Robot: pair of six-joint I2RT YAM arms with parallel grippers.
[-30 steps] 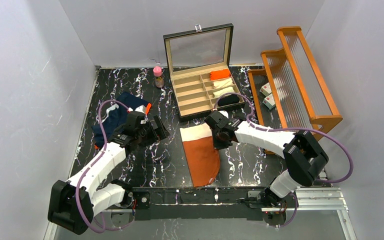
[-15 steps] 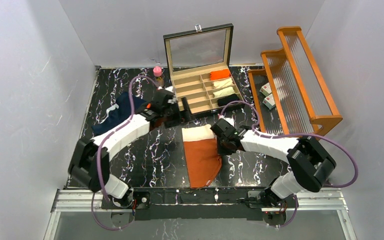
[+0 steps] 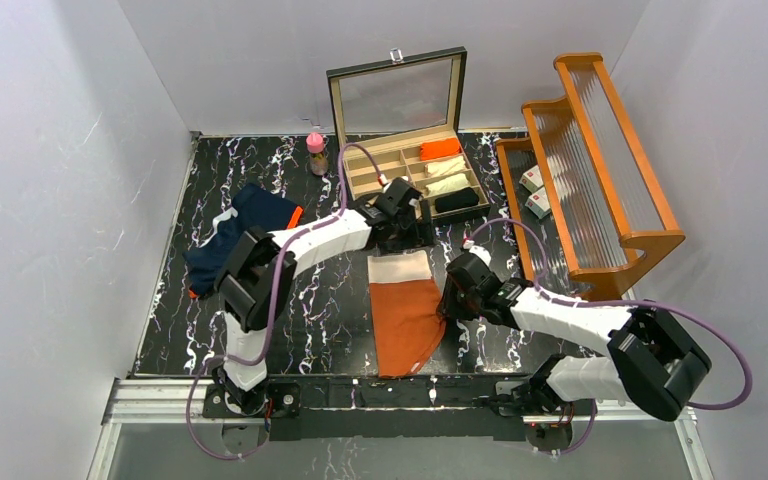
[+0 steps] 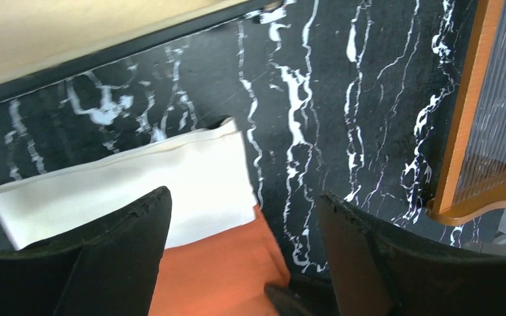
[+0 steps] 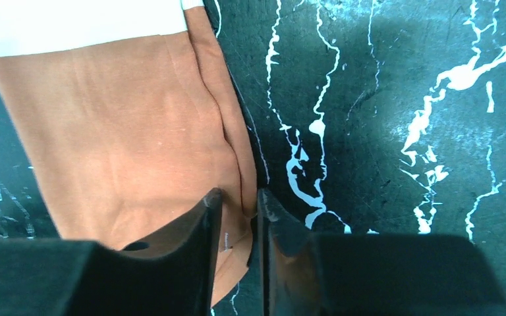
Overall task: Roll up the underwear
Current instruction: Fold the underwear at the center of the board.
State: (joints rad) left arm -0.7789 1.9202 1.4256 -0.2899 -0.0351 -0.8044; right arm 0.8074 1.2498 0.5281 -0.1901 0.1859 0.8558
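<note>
The rust-orange underwear lies folded into a long strip at the table's middle, its white waistband at the far end. The navy underwear with orange trim lies bunched at the left. My left gripper hovers over the waistband's far right corner; in the left wrist view it is wide open and empty above the waistband and the orange cloth. My right gripper is at the strip's right edge; in the right wrist view it has its jaws nearly together on the cloth's folded edge.
An open compartment box stands at the back with orange, cream and black rolls in it. A pink-capped bottle stands left of it. A wooden rack with small boxes is at the right.
My left arm swung from beside the navy underwear across to the rust-orange one's waistband. My right gripper slid nearer along the strip's right edge.
</note>
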